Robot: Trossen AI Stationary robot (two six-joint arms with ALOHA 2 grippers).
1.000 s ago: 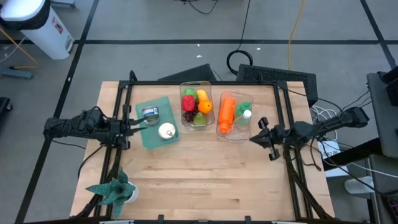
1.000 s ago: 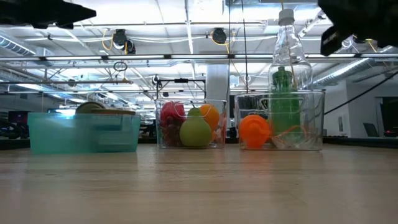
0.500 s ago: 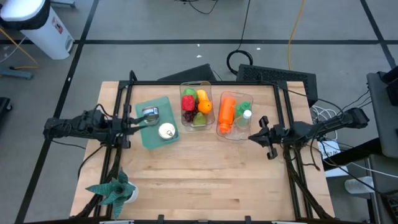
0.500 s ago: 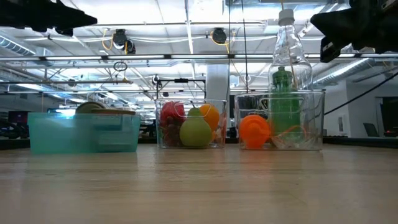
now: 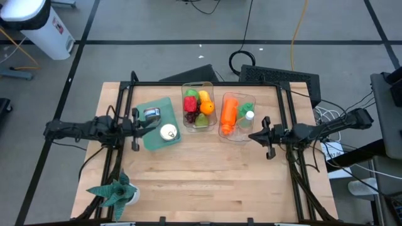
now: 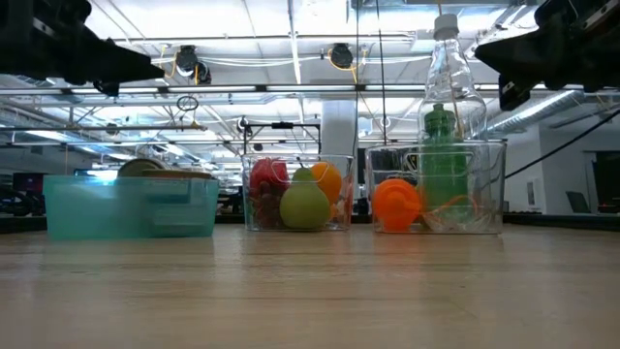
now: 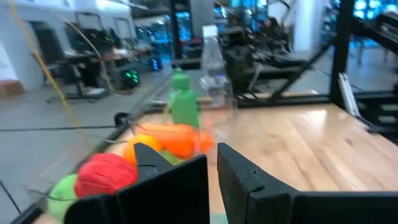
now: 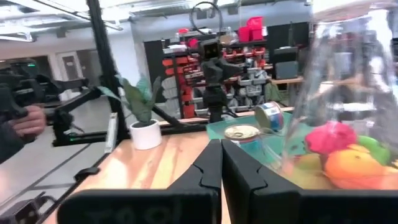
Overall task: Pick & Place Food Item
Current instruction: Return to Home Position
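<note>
**Light wooden tabletop** (image 5: 207, 188): carries three bins along its far half; the near half is bare apart from a small potted plant (image 5: 116, 191) at the left corner.

**Left gripper** (image 5: 147, 125): held level above the tabletop, its tips over the left edge of the green bin. Jaws clenched on nothing. Judged best withdrawn straight back along the arm's own line, and kept at this height until it is past the bin wall.

**Right gripper** (image 5: 256, 135): level, just beside the near right corner of the bottle bin. Jaws pressed together, empty. It should back away to the right before any turn or drop, because the tall bottle stands close to it.

**Translucent green rectangular bin** (image 5: 164, 103): at the left of the row; it holds both cans.

**Clear plastic bin of toy fruit** (image 5: 198, 84): middle of the row, well clear of either retreat path.

**Clear plastic bin with an orange bottle and a clear bottle** (image 5: 242, 95): right of the row. The white-capped bottle (image 6: 448, 107) rises well above the rim and looks easy to topple, so it is the main hazard.

**Two round tuna cans**: a pale-topped one (image 5: 168, 132) near the bin's front, a silver-topped one (image 5: 151, 114) behind it and apparently tilted. They lie side by side, not stacked, and the left retreat should leave them untouched.
</note>
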